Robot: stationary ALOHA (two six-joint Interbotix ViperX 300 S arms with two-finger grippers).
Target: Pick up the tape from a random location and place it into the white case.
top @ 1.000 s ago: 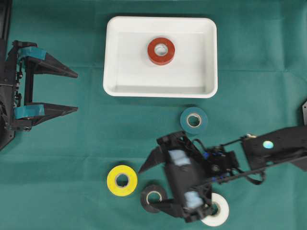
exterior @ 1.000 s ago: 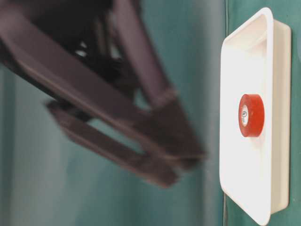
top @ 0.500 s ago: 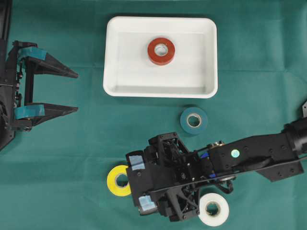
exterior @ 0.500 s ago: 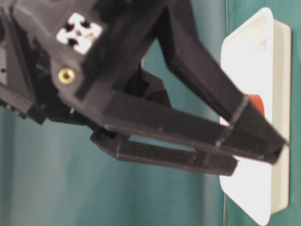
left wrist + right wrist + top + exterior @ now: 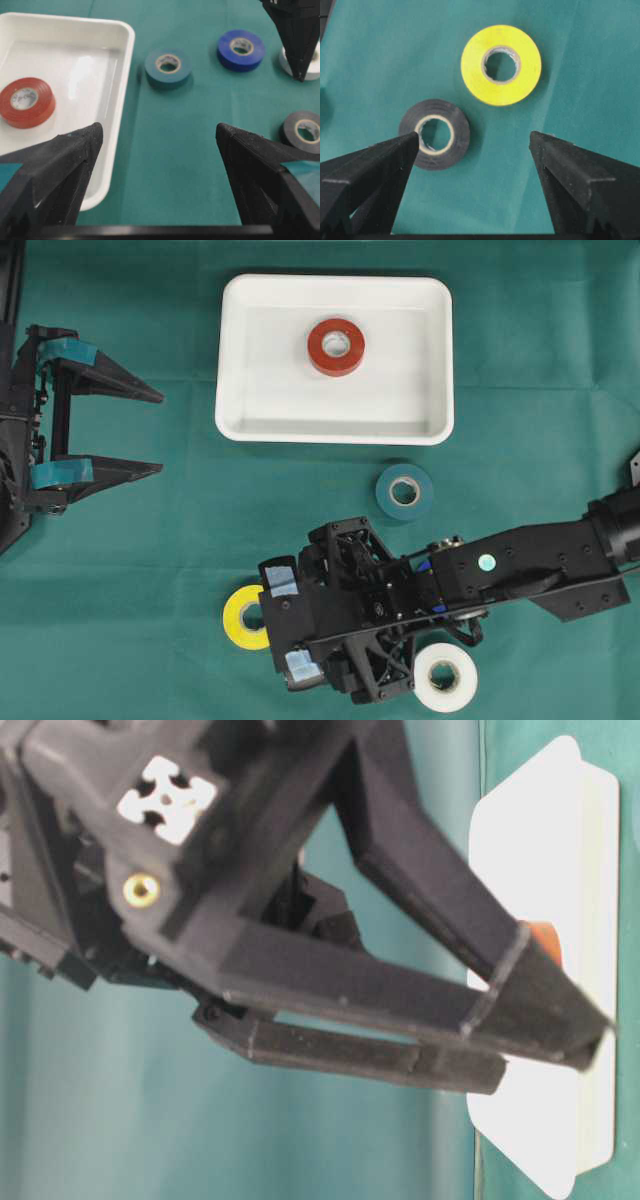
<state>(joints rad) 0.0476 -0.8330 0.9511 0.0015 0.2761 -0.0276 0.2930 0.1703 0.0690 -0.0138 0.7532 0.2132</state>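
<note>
Hovering over the green counter, the right gripper has its fingers spread, empty, above a black tape and a yellow tape. Left gripper: fingers spread, empty, well apart from the white case. A red tape lies inside the case.

This looks like a robotics lab bench. A green cloth covers the whole tabletop, and coloured tape rolls lie scattered near the white case, test-style.
</note>
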